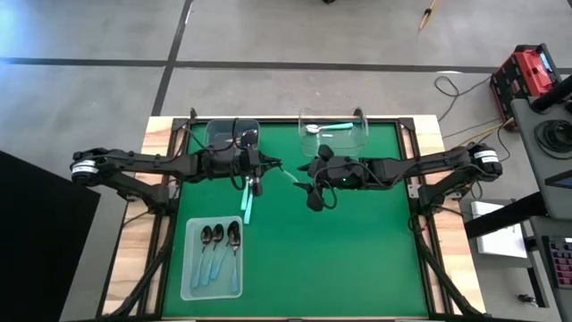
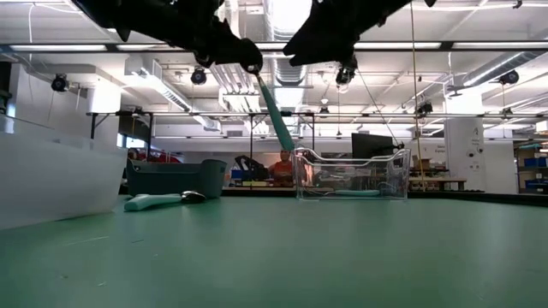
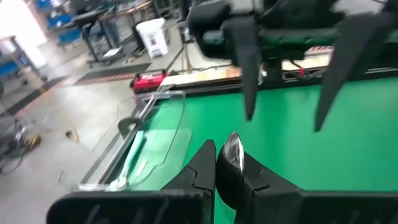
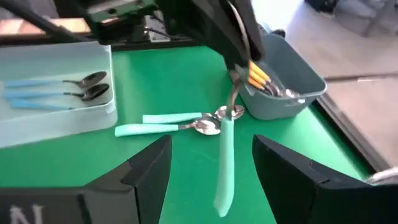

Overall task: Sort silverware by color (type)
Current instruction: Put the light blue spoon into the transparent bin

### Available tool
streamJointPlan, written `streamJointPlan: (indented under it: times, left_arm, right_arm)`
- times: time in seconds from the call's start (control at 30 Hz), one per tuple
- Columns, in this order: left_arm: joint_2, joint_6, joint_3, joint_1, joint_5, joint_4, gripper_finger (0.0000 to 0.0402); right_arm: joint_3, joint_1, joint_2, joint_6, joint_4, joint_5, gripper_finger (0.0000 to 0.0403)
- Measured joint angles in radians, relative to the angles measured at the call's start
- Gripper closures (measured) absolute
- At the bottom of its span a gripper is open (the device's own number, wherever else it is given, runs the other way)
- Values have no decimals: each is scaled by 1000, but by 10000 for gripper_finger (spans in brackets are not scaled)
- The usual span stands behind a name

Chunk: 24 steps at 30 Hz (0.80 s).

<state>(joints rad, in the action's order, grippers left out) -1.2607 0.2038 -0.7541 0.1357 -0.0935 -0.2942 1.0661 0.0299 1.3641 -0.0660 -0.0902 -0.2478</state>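
Teal-handled spoon (image 4: 225,163) hangs clamped in the left gripper (image 1: 255,185) at frame centre; right gripper (image 1: 315,198) stands open; four blue-handled spoons (image 1: 219,250) binned lower left, two teal spoons (image 4: 168,123) remain loose

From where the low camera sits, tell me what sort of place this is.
Probably a robotics lab or workshop in an industrial hall: exposed ceiling ducts and strip lights, metal shelving racks, and a green-matted work table on taped concrete floor.

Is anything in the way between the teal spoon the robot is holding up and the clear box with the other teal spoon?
Nothing on the mat blocks it. The left pincer holds the teal spoon up, but the open right pincer hangs between it and the clear box.
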Motion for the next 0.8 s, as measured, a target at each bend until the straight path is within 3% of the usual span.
streamJointPlan:
  times: [0.17,0.4,0.8]
  left_arm:
    - [0,-67,11,-13,-88,-2,401]
    - [0,-156,11,-24,-287,-45,401]
    - [1,-225,11,-24,-349,-80,401]
  right_arm:
    - [17,0,5,89,-5,0,188]
    - [6,-10,6,113,-2,-16,188]
    - [2,-52,48,137,43,-44,188]
